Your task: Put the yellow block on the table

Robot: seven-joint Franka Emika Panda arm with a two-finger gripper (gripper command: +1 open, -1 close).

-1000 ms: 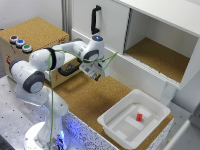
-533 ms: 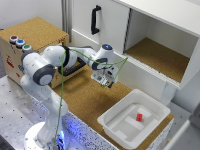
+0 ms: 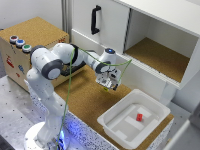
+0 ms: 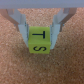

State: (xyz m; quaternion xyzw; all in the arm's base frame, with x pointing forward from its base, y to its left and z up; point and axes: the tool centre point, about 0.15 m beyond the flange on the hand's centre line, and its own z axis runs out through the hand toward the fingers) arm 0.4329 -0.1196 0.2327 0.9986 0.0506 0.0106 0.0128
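Observation:
In the wrist view the yellow block [image 4: 39, 41], a small yellow-green cube with black letters on its faces, sits between my two fingers [image 4: 23, 26], which press on its sides. It is held clear above the brown cork table [image 4: 15, 65]; it does not touch. In the exterior view my gripper [image 3: 107, 85] points down over the table [image 3: 85, 102], between the white cabinet and the white tray. The block shows there only as a small yellow-green spot [image 3: 106, 89] at the fingertips.
A white tray [image 3: 112, 125] holding a small red block [image 3: 139, 117] stands at the exterior view's right. A cork-topped box [image 3: 35, 30] with coloured buttons is at the left. The white cabinet [image 3: 110, 25] with its open shelf [image 3: 160, 57] is behind.
My gripper has moved toward the exterior view's right and lower, from near the box to a hand's width above the table beside the tray, still holding the block.

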